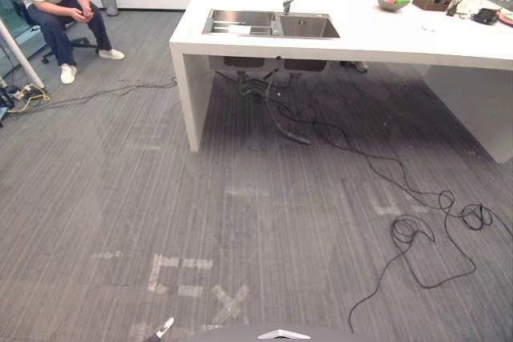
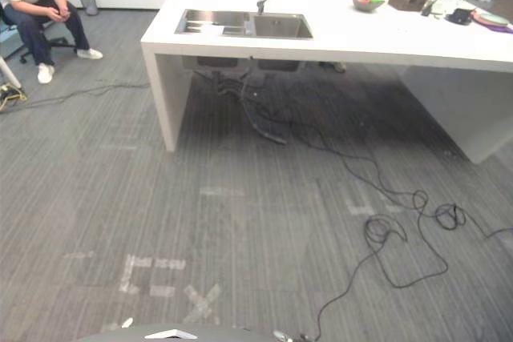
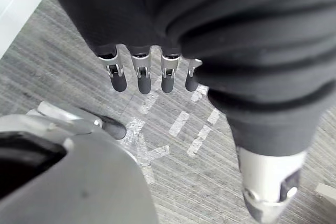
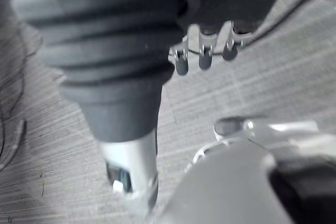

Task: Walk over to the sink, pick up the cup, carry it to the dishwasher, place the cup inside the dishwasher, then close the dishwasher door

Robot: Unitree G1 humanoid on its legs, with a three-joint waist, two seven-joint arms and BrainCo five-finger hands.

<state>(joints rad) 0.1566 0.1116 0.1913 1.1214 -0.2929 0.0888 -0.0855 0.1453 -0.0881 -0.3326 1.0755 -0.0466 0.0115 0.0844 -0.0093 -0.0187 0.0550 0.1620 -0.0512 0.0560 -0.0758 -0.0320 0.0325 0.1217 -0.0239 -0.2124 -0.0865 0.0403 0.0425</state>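
Left eye view: sink in white counter, well ahead | cup too small to tell, presumably in basin | L hand, R hand fingers slack, empty | est. cup light, rigid, maybe wet-slick; wrap body mid-height.

Left hand, fingers straight, above carpet

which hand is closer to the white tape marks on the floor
Left. The left hand hangs just above the tape marks; the right hand hangs at the robot's other side over carpet, away from them.
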